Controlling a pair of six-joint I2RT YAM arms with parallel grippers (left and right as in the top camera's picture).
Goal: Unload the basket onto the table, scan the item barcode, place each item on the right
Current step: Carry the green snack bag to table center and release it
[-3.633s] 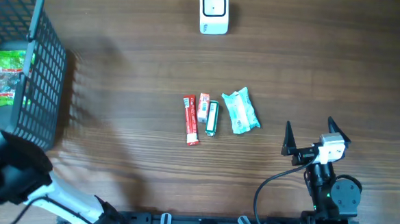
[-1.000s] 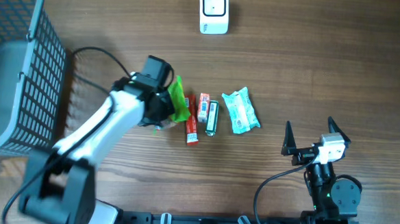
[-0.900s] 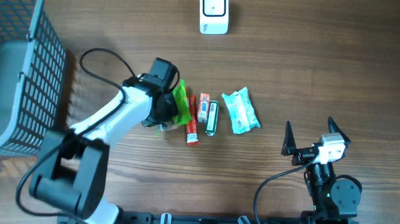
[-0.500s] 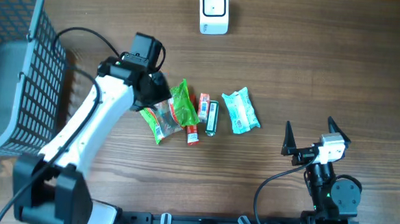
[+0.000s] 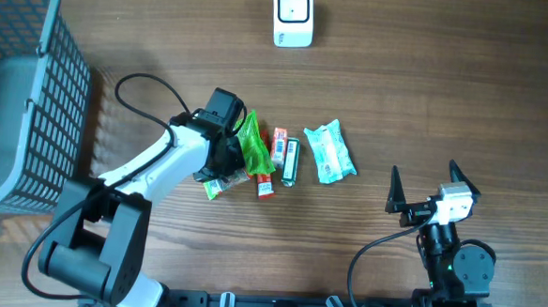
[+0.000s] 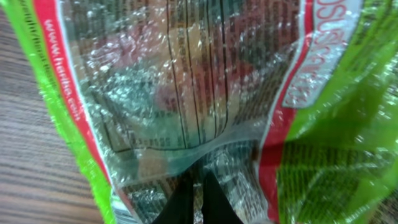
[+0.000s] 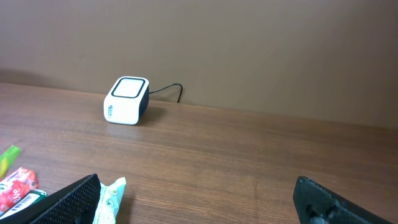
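Note:
A green snack packet (image 5: 250, 145) with a clear window and red trim lies bunched on the table, left of the row of small items. My left gripper (image 5: 229, 153) is down on it, shut on its film. In the left wrist view the snack packet (image 6: 186, 93) fills the frame, and the left gripper (image 6: 196, 194) has its dark tips pinched together on the crinkled clear film. The white scanner (image 5: 292, 15) stands at the table's far edge; it also shows as the scanner (image 7: 127, 99) in the right wrist view. My right gripper (image 5: 421, 188) rests open at the front right, nothing between its fingers.
A grey mesh basket (image 5: 32, 103) stands at the far left. Beside the packet lie a red stick (image 5: 262, 177), a red-and-white sachet (image 5: 279, 146), a green pack (image 5: 290, 162) and a teal wipes pouch (image 5: 331, 152). The open right gripper (image 7: 198, 190) faces bare wood.
Half a second ago the left gripper stood open, up and left of the flat packet. It has since come back down to the right and shut on the packet, bunching it.

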